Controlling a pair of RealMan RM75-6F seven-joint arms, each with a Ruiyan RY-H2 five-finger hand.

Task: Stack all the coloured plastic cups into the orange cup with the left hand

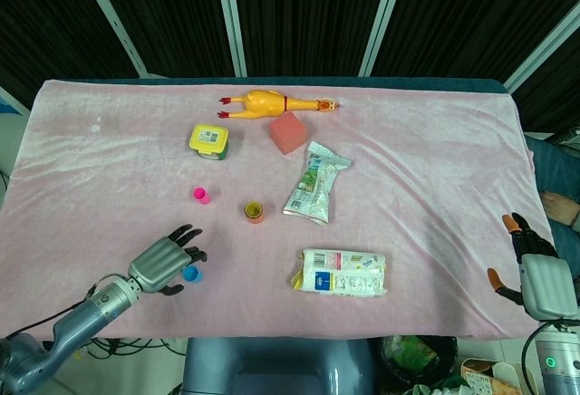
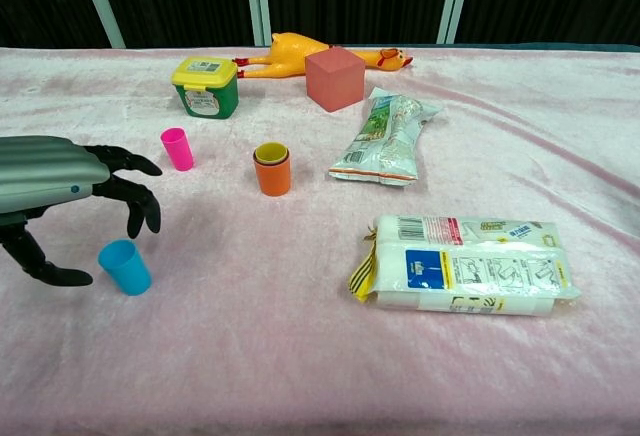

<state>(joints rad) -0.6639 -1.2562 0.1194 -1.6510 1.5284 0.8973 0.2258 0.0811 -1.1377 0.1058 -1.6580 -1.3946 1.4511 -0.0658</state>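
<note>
The orange cup [image 2: 272, 175] stands upright mid-table with a yellow cup [image 2: 270, 152] already nested inside. The blue cup [image 2: 125, 267] near the front left and the pink cup [image 2: 177, 148] farther back are not yet stacked. The left hand [image 2: 70, 191] hovers just left of the blue cup, fingers apart, holding nothing. Only the head view shows the right hand [image 1: 535, 268], idle at the right edge with fingers spread; the chest view shows the nested yellow rim more clearly.

Bare tabletop [image 2: 210, 256] lay open between the blue cup [image 2: 125, 267] and orange cup [image 2: 271, 169]; the pink cup [image 2: 177, 148] stood off to the left, food packets [image 2: 461, 265] lying well right
</note>
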